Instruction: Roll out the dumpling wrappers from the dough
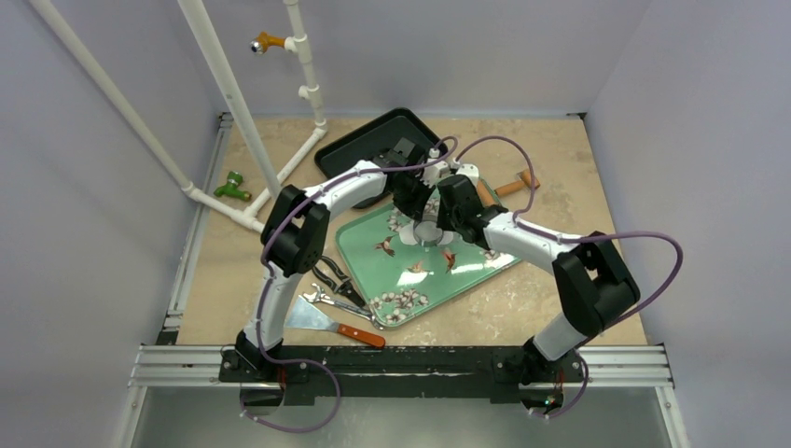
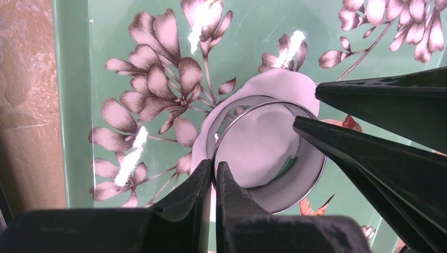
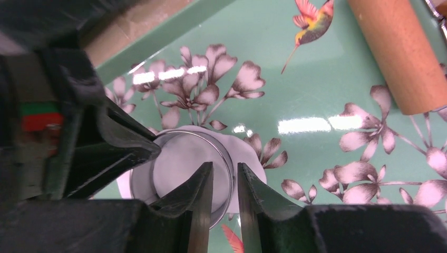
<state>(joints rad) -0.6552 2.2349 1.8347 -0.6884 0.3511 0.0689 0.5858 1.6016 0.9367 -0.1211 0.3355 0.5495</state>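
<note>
The dumpling wrapper [image 2: 258, 145] lies flat in the far half of the green tray [image 1: 466, 275], on the tray's printed blossoms. It is white, smooth and thin. The ring cutter [image 2: 308, 176], a shiny metal band, stands on top of it. Inside the ring the dough shows as a round disc. Outside it a ragged flap of the same dough spreads over the tray floor, widest on one side.

The left gripper [image 2: 213, 164] is pinched nearly closed on the ring's wall, and the rim runs into the thin slit between its fingers. The right gripper [image 3: 225, 166] straddles the wall on the opposite side. Its fingers are parted a little, with a narrow gap on each side of the metal.

Also in the green tray, the wooden rolling pin [image 3: 400, 52] rests toward the far right corner, well apart from the dough.

A black tray [image 1: 359, 140] sits just beyond the green tray's far left edge; what it holds is hidden behind the arms. Off the green tray's near left side lie pliers [image 1: 331, 275] and a scraper [image 1: 326, 322] with a wooden handle.
</note>
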